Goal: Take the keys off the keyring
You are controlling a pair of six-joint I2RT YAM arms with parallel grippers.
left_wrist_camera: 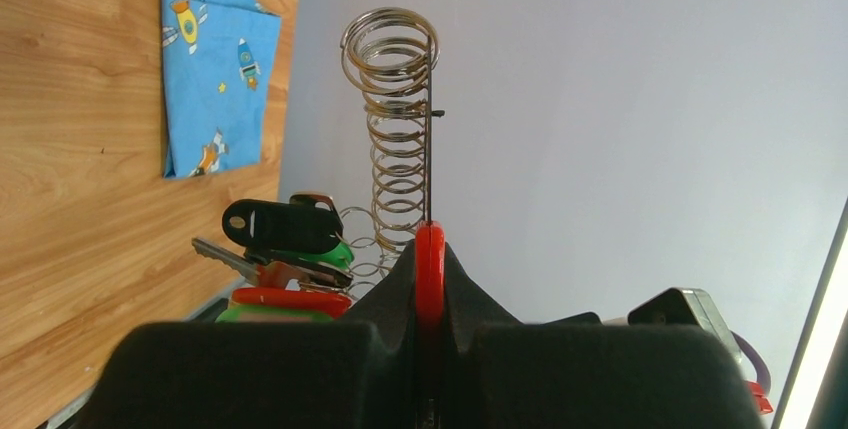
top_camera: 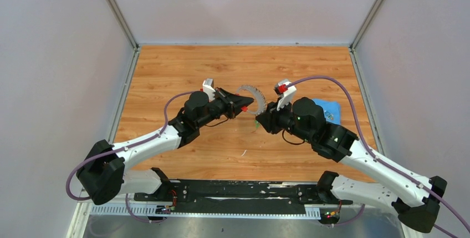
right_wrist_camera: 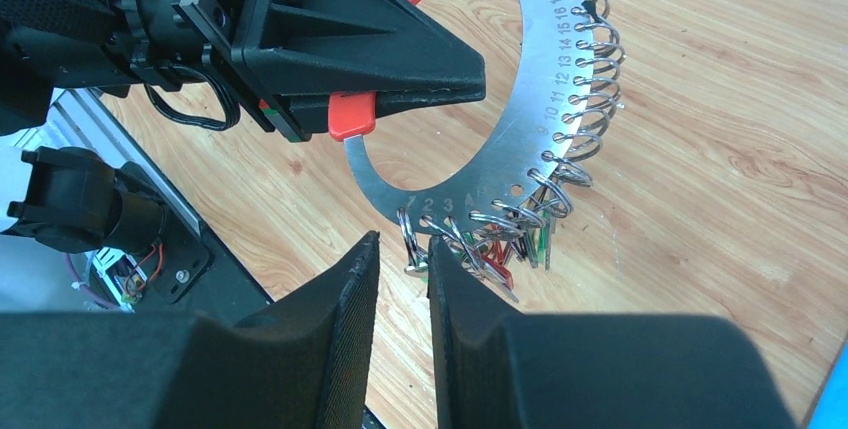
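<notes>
The keyring is a flat silvery numbered crescent with many small split rings along its outer edge and a red handle joining its ends. My left gripper is shut on the middle of the red handle and holds the keyring above the table. The keys, with green and red caps, hang bunched from the lowest split rings; they also show in the left wrist view with a black tag. My right gripper is narrowly open, its tips just short of the lowest split ring beside the keys, with nothing clamped.
A folded blue patterned cloth lies on the wooden table behind my right arm, also in the left wrist view. White walls enclose the table on three sides. My left gripper's black body fills the upper left of the right wrist view.
</notes>
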